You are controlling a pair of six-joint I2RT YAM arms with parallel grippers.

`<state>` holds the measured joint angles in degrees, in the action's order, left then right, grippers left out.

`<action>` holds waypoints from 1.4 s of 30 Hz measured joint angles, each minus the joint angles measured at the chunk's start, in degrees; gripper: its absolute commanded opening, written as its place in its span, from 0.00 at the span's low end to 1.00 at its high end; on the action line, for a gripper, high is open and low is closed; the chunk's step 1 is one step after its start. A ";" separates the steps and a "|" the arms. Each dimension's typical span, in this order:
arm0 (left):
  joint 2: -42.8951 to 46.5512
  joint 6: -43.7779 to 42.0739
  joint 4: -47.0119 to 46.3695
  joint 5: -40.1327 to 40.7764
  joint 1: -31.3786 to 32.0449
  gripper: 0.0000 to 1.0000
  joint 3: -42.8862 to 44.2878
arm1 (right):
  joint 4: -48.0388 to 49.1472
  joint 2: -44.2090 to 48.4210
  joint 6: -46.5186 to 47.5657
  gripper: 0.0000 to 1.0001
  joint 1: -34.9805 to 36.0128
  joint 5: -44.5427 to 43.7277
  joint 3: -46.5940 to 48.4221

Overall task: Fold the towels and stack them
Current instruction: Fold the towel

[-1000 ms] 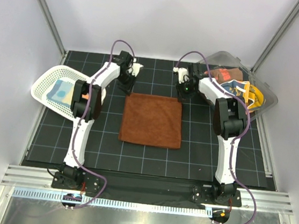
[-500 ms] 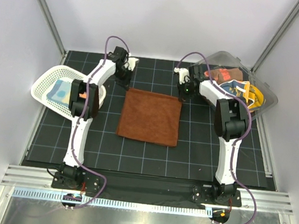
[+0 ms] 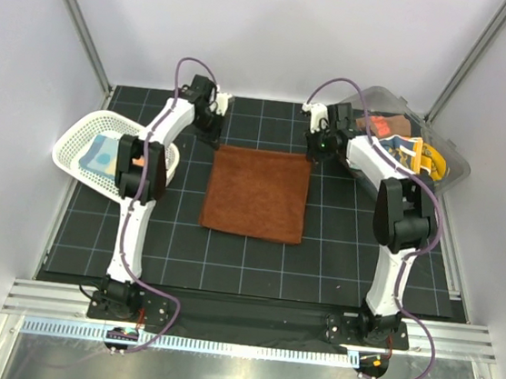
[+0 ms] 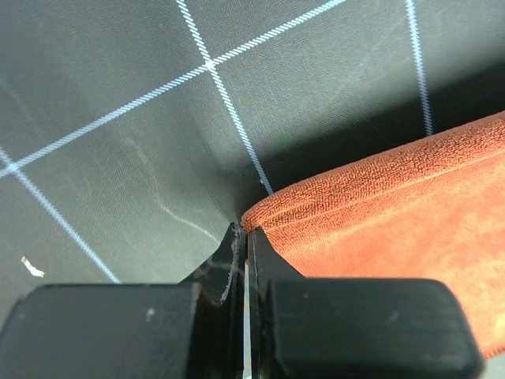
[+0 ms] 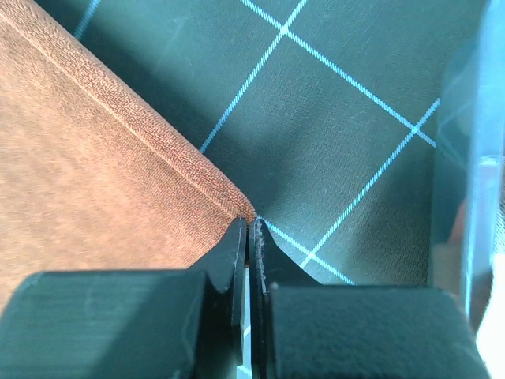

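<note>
The brown towel (image 3: pixel 257 195) is spread open in the middle of the tabletop (image 3: pixel 346 255), with its far edge lifted a little. It is nearly square, with its edges almost along the grid lines. The left gripper (image 4: pixel 241 237) is closed tight on its far left corner, and the right gripper (image 5: pixel 248 229) is closed on its far right corner. From both grippers the whole cloth stretches toward the near edge, so I judge the next move is to carry the far edge over to the near one, with both arms together. More towels (image 3: pixel 395 146) wait in the clear bin (image 3: pixel 453 162) at the right. One folded towel (image 3: pixel 103 154) lies in the white basket (image 3: pixel 82 129) at the left.
</note>
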<state>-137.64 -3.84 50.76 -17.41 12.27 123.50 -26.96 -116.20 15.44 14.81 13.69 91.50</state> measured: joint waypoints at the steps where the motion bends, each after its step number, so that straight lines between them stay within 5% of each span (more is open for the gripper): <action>1: 0.50 0.28 0.15 0.11 0.00 0.00 -0.02 | 0.17 0.61 -0.44 0.01 0.00 0.00 -0.26; 32: 32.76 10.67 -1.70 -2.62 0.24 0.00 -37.31 | -2.21 26.29 -19.78 0.01 5.81 -5.46 -25.79; 42: 37.13 14.69 -6.43 -2.75 1.16 0.00 -51.52 | -1.14 30.71 -24.76 0.01 7.67 -5.57 -35.10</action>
<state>-100.51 10.85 44.34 -20.16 13.43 71.99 -28.10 -85.49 -9.32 22.48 8.12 56.40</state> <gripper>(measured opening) 0.016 0.048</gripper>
